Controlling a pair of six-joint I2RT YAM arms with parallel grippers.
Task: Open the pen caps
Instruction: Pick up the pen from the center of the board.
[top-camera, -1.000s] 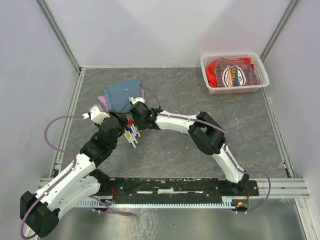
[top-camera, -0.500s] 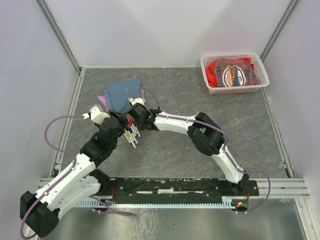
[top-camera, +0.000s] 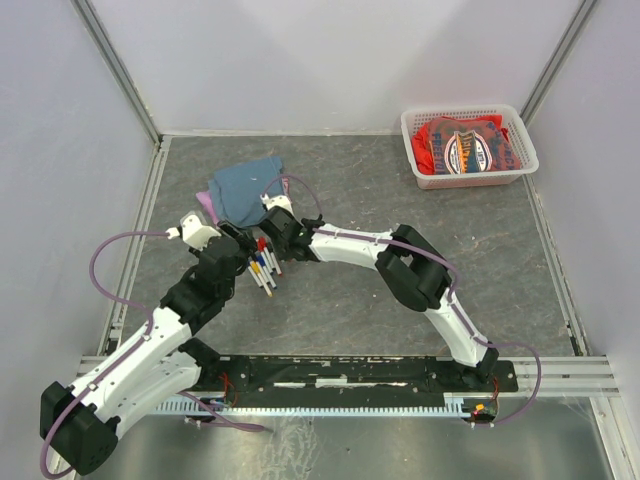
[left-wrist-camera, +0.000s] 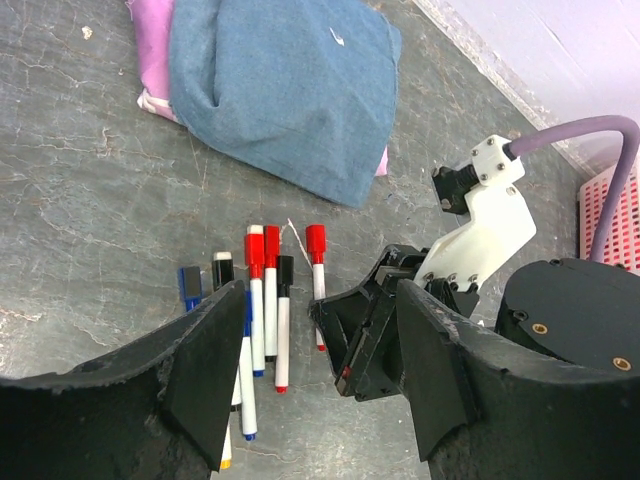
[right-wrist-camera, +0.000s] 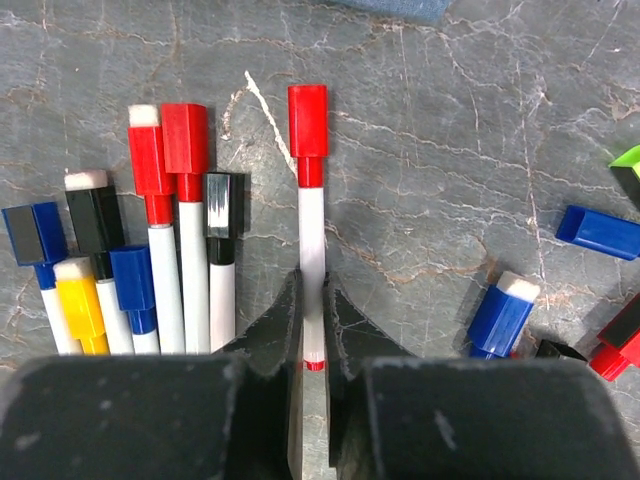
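Note:
A white-barrelled pen with a red pen cap lies on the grey table, apart from the row of pens to its left. My right gripper is shut on its barrel near the tail end, and the cap points away from the wrist. The row holds several pens with red, black, blue and yellow caps. In the left wrist view the same red cap shows ahead of my left gripper. That gripper is open with nothing held, hovering just left of the right gripper. From above, both grippers meet at the pens.
A blue cap, a second blue cap, a green one and a red one lie right of the held pen. A folded blue cloth on pink fabric lies just beyond the pens. A white basket of red cloth stands far right.
My right gripper has closed onto the red-capped pen's barrel after sliding slightly right. My left gripper has stayed in place and opened a touch wider.

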